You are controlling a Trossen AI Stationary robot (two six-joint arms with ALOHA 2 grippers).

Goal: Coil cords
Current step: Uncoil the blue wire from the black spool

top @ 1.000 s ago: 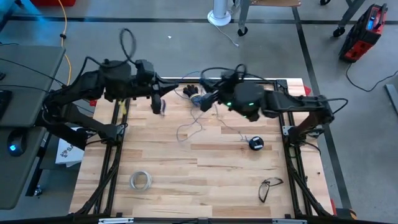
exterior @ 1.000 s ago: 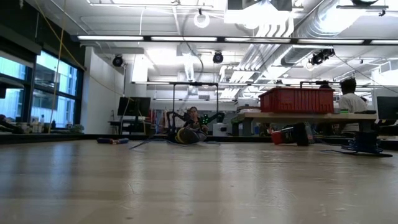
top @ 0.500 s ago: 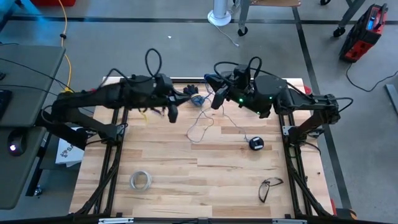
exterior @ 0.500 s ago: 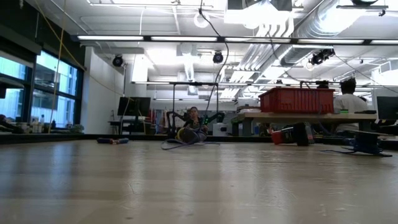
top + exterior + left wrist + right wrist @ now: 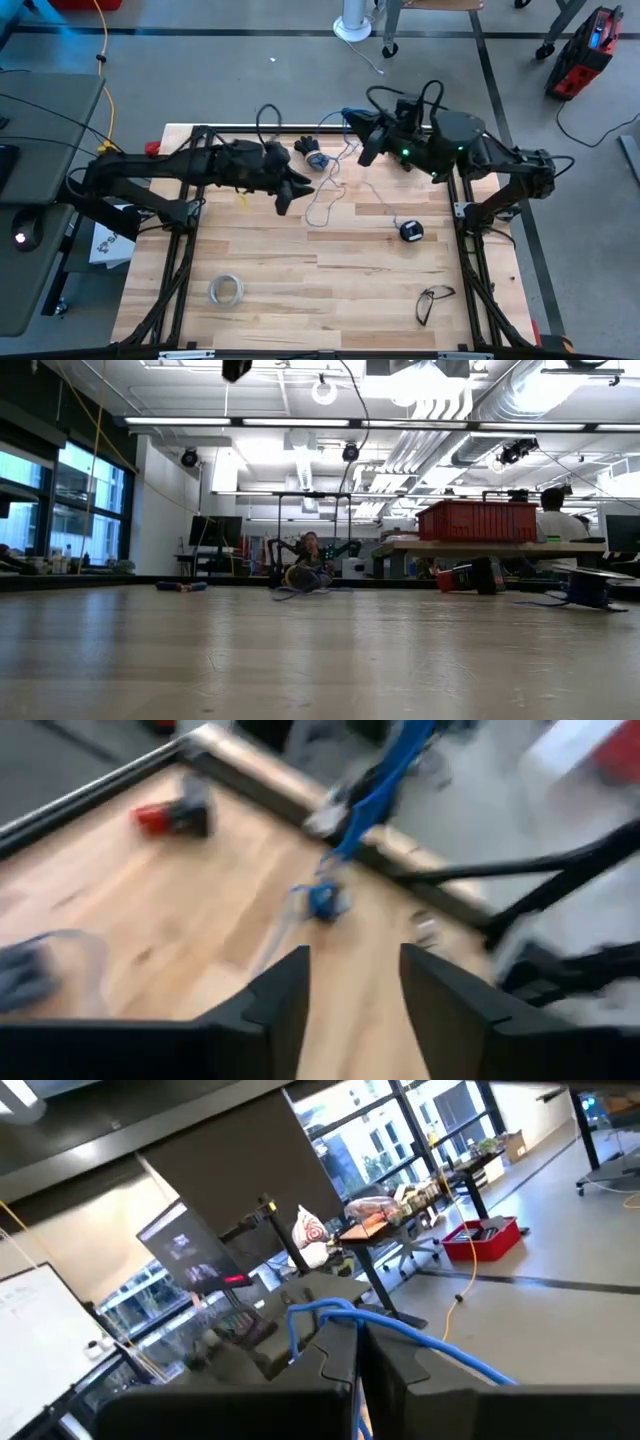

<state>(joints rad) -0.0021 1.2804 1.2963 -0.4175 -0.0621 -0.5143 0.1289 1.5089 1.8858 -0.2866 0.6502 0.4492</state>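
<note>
While the thin bluish-grey wire [image 5: 330,195] lies in loose loops on the worktop [image 5: 300,270] near the middle of the far half, its small dark spool [image 5: 411,231] sits toward the right edge, well apart from both arms. One end of the wire runs up toward the far edge, where a small dark clump [image 5: 308,147] lies.

Left pincer [image 5: 284,196]: reaches in from the left edge and hangs just beside the wire loops. Left wrist view shows its fingers [image 5: 275,1005] spread with bare wood between them, nothing pinched. The same view shows a blue strand [image 5: 375,785] running down to a small blue piece [image 5: 324,901] on the wood, and a red object [image 5: 170,815] near a worktop corner.

Right pincer [image 5: 366,150]: raised over the far edge, right of the dark clump. Fingers [image 5: 340,1365] pressed together; a blue strand [image 5: 400,1330] runs across in front of them. It is clamped in the tips.

Elsewhere: whitish tape ring [image 5: 226,290] near the front-left corner, glasses [image 5: 432,300] near the front-right corner.

Low view: a person [image 5: 556,520] is seated at a bench in the room behind.
</note>
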